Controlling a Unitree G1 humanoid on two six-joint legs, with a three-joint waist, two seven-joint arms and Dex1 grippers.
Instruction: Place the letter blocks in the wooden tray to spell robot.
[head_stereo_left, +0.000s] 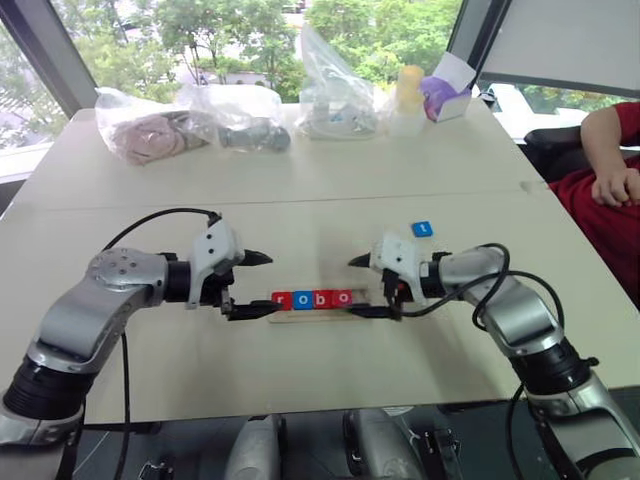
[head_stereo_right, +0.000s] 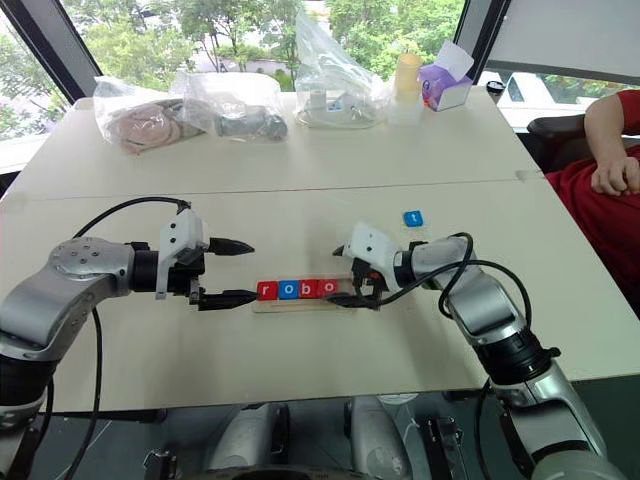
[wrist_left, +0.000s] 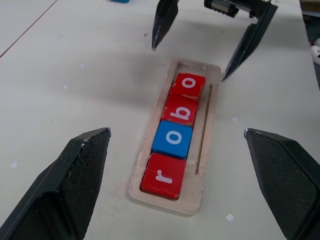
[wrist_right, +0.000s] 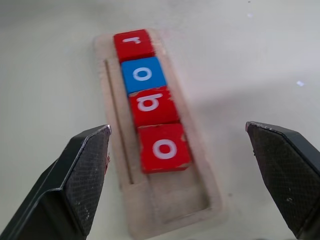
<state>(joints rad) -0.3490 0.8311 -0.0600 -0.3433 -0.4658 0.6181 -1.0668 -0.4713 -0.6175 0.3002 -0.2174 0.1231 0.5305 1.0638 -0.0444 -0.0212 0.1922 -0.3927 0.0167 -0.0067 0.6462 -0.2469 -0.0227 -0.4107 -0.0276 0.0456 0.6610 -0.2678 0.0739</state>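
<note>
While my right pincer (head_stereo_left: 371, 286) is hanging wide open and empty over the tray (wrist_right: 165, 205), I am judging the t block (head_stereo_left: 422, 229) beyond it light, stiff and slick, best pinched by opposite edges.

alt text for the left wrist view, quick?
A wooden tray on a pale table holds four letter blocks spelling r, o, b, o, with its far end slot empty. The open left claw frames the tray; the open right claw faces it.
</note>
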